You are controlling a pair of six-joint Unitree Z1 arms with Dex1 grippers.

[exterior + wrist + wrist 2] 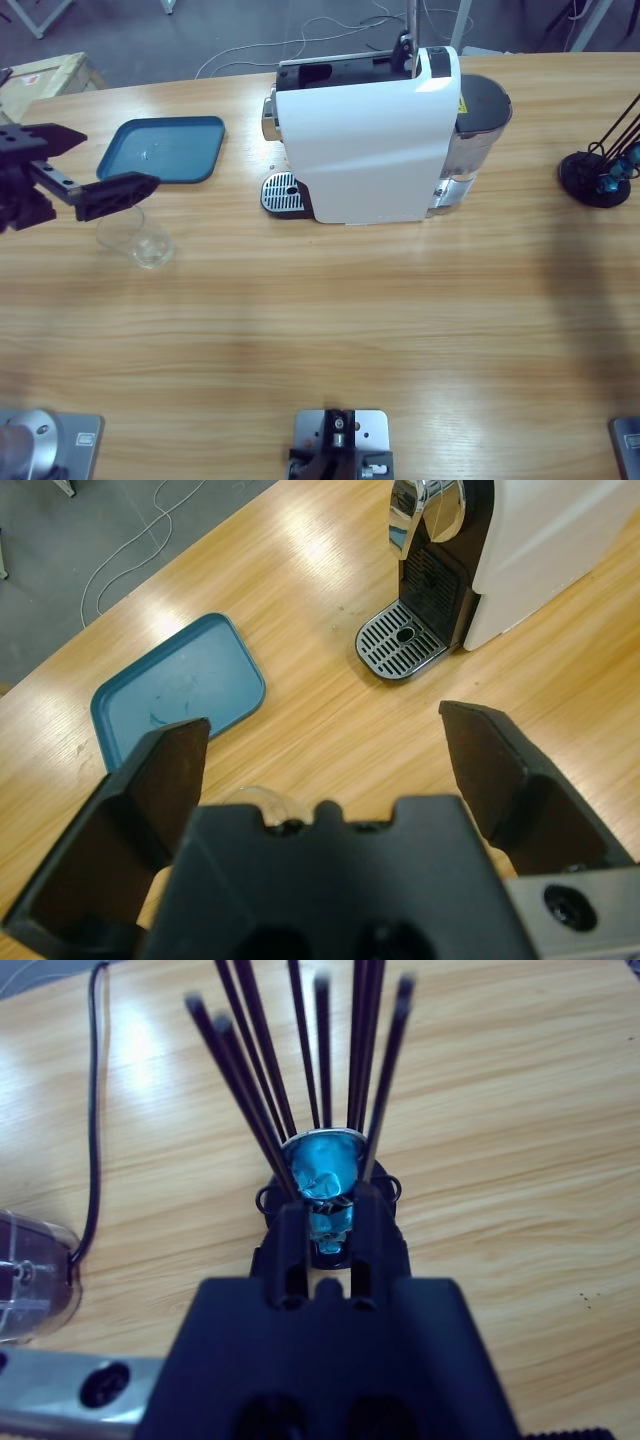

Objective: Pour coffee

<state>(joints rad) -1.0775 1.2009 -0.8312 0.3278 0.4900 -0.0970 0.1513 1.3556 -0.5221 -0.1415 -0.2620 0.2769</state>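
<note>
Glass [140, 240] sits empty on the counter at far left, directly under the left gripper [88, 172], whose jaws gape wide with nothing held; drip grate [282, 193] lies to its right; right gripper's state: nearly closed; whether it holds anything: cannot tell.

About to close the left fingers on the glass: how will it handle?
The glass looks thin, clear and smooth, so probably slippery and fragile; grip gently. It appears empty, so likely light and apt to slide or tip if one finger touches first. The left gripper is open wide above it.
</note>
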